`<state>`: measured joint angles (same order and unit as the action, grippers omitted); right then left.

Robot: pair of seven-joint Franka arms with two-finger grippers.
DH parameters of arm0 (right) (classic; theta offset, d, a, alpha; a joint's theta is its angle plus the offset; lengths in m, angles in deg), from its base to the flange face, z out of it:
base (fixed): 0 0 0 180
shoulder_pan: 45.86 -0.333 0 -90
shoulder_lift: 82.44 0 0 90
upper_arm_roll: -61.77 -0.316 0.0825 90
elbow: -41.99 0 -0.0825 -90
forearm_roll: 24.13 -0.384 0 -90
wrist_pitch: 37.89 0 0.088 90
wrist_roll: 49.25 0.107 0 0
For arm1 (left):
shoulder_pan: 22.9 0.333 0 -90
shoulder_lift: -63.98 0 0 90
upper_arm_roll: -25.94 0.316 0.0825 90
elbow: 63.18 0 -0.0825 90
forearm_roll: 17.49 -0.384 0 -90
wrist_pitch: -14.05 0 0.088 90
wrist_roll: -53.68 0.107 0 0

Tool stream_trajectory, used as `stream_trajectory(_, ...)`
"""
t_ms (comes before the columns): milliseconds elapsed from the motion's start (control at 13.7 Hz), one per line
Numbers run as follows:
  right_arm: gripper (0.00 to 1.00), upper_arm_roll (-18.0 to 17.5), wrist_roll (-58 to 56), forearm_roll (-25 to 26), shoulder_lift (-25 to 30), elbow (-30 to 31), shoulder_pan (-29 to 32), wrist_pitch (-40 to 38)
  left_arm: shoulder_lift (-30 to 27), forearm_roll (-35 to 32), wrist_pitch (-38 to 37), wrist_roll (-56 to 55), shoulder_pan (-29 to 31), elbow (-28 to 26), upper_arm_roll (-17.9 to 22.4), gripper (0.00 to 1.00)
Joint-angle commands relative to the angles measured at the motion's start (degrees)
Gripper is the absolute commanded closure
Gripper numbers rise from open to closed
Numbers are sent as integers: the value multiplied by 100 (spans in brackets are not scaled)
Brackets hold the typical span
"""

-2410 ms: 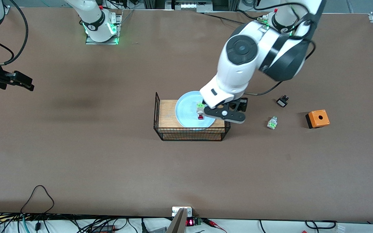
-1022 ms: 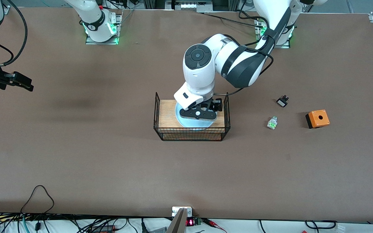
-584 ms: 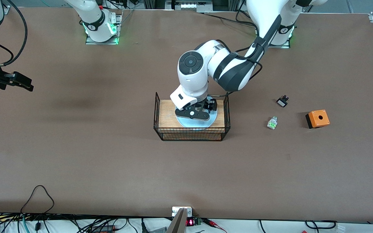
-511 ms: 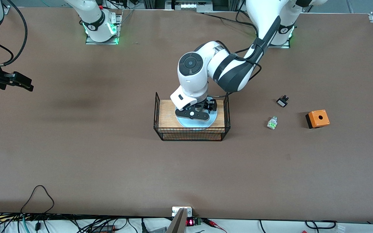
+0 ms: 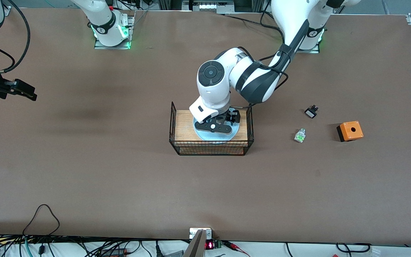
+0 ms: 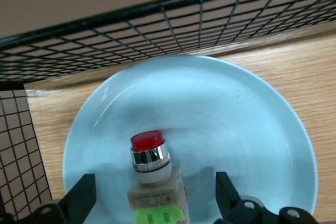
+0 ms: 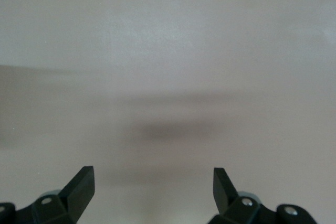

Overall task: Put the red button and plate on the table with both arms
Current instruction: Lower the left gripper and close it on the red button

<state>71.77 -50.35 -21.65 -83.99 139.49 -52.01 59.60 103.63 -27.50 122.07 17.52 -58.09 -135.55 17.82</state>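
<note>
Red button (image 6: 151,167) lies between my left gripper's (image 6: 153,199) spread fingers (image 6: 79,196), one at each side of it and neither touching, so nothing is gripped yet. It rests on its side inside the plate (image 6: 247,129), red tip pointing away from the wrist, green patch nearest the fingers. The plate sits on the wooden top of the wire basket stand (image 5: 211,147) at mid-counter; from the front, the left gripper (image 5: 215,127) covers the button.

I judge the step in hand to be the approach to the button pickup. The next move calls for a short descent, then closing squarely on the white body, without pressing on the plate.

My right gripper (image 5: 23,90) waits over bare counter (image 5: 120,185) at its own end, fingers (image 7: 79,184) spread and empty. The plate has not yet been moved to the counter.
</note>
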Motion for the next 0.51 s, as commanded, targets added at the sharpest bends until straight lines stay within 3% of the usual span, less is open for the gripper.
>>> stream_trajectory(0, 0, -15, -21, 60, 14, -30, 26, -28, -89, 87, 62, 30, -5, -146, 39, 1)
stream_trajectory(146, 0, -15, -21, 60, 14, -30, 26, -19, -98, 87, 88, 30, 3, -207, 39, 9)
stream_trajectory(438, 0, -15, -21, 60, 14, -30, 26, -28, -89, 69, 97, 30, -5, -216, 39, 13)
